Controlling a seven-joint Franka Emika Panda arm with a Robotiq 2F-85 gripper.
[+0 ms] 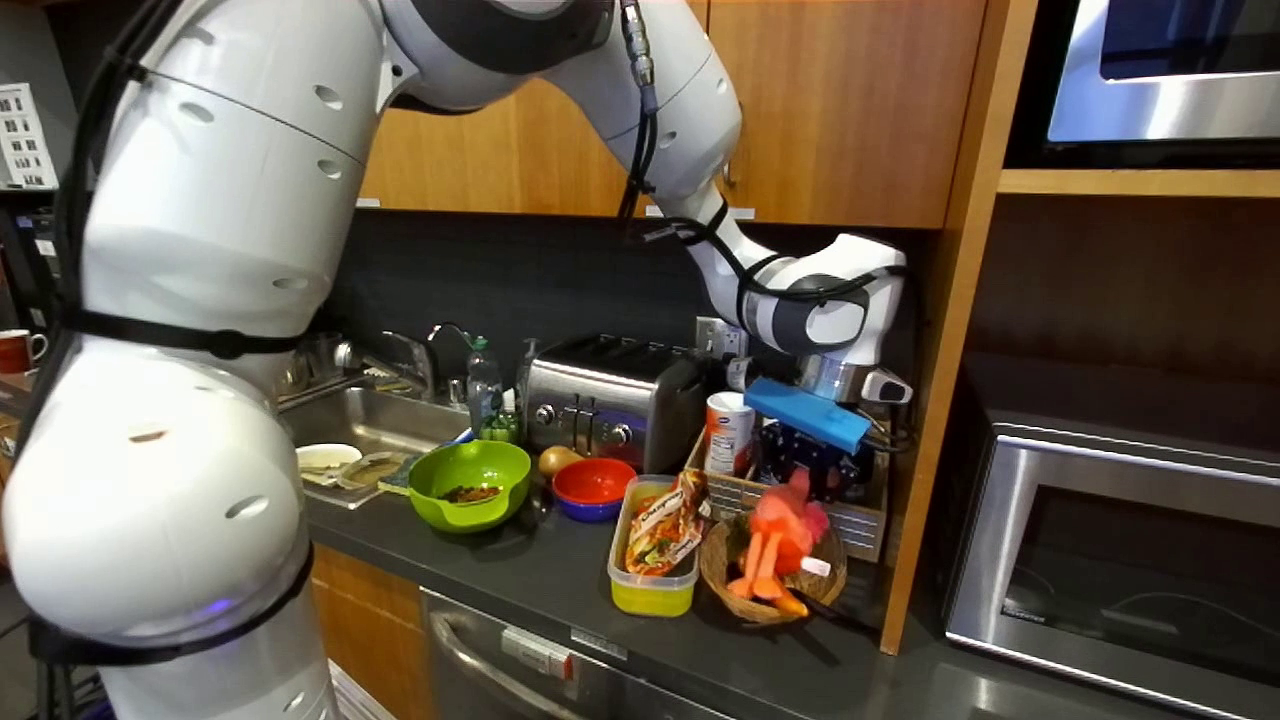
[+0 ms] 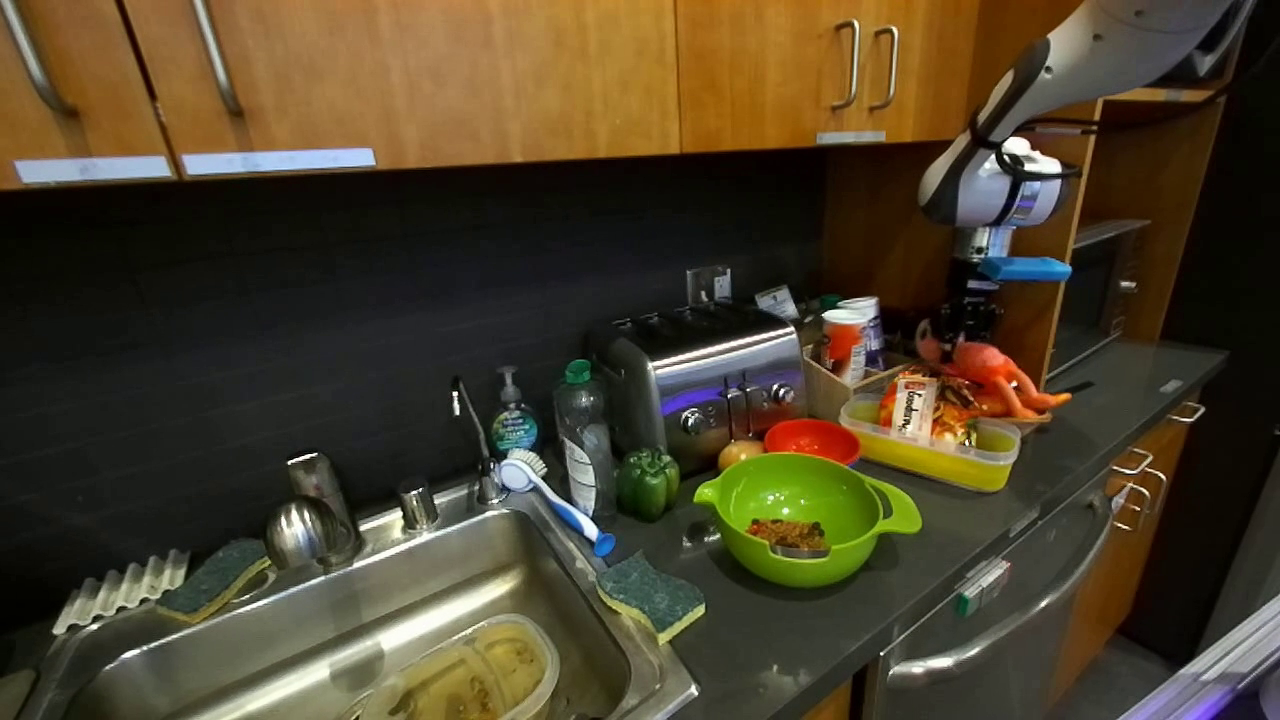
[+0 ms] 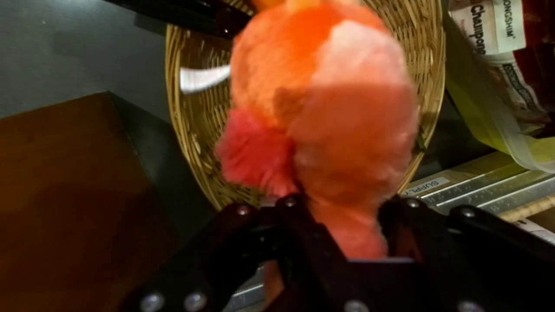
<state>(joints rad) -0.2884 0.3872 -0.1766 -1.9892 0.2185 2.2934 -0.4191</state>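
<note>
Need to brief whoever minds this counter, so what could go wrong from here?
The plush flamingo might tip out of the wicker basket, since its feet reach the rim.
The claw has the flamingo's neck between its jaws; if they snag on lifting, the flamingo may come along.
A sideways swing could knock the noodle packet, which sticks up from the container beside the basket.

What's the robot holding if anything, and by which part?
Can't tell: the plush toy has its narrow part between the jaws, but whether they grip it is unclear.
</note>
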